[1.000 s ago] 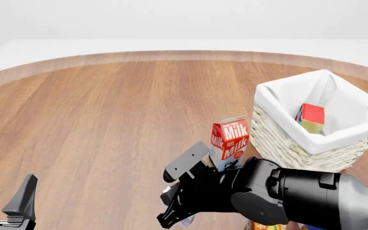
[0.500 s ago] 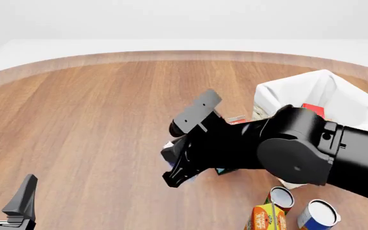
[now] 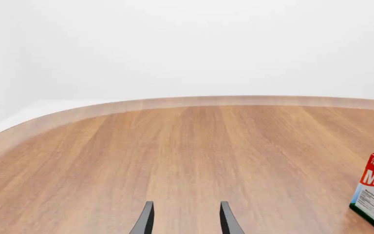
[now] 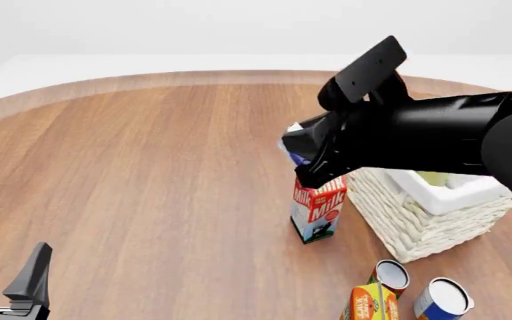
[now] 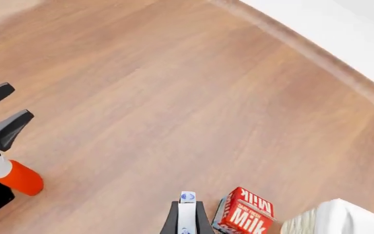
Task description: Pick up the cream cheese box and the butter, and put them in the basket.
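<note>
The right jaws [image 4: 303,155] are lifted high over the bench [image 4: 149,173], closed on the cream cheese box [image 5: 187,214], a thin white and blue packet pinched between the two fingers in the right wrist view; in the front view only a blue and white corner peeps out beside the dark fingers. The raised carry looks chosen so the load passes over the Milk carton [image 4: 317,210], which stands upright directly beneath the jaws, and over the rim of the basket [image 4: 416,230], which sits just beyond the carton on the arm's own side. The arm hides most of the basket's inside, so the butter cannot be made out there now; only a pale greenish patch shows under the arm. By my reading, the step in hand is the transfer toward the basket, with the release not yet done. The left jaws [image 3: 185,222] hang low and well apart from all this, parted and holding nothing, pointing across bare wood. Two tin cans [image 4: 416,287] and an orange-yellow carton [image 4: 369,303] stand near the basket, below the lifted jaws.
</note>
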Controlling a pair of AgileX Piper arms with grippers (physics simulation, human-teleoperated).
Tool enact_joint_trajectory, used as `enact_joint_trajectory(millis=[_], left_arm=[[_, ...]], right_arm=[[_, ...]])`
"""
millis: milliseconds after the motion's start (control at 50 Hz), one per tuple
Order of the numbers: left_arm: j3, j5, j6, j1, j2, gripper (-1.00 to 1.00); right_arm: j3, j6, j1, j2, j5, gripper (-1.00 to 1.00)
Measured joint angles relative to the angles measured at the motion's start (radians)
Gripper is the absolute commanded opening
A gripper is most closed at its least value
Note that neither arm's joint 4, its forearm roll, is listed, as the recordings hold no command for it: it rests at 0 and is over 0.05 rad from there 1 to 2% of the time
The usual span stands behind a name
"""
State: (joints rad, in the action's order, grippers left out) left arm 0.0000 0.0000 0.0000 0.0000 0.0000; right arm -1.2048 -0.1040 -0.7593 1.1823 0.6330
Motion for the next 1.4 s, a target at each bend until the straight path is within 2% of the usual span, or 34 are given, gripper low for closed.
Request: enact_joint_trajectory(millis=[240,420,620,840,1080,1400], left_arm=[[0.000,0.000,0.000,0.000,0.000,1.00],[0.000,0.000,0.000,0.000,0.000,1.00],[0.000,0.000,0.000,0.000,0.000,1.00],[0.000,0.000,0.000,0.000,0.000,1.00],[0.000,0.000,0.000,0.000,0.000,1.00],[0.000,0.000,0.000,0.000,0.000,1.00]], right_arm=[[-0.056,-0.036,0.104,-0.072,0.054,-1.00],[-0.097,-0.045,0.216,-0.113,0.083,-1.00],[-0.120,-0.017,0.341,-0.133,0.087,-1.00],[-0.119,0.024,0.437,-0.142,0.076,-1.00],[-0.089,0.060,0.518,-0.136,0.044,-1.00],[0.006,0.096,0.593,-0.127,-0.033,-1.00]])
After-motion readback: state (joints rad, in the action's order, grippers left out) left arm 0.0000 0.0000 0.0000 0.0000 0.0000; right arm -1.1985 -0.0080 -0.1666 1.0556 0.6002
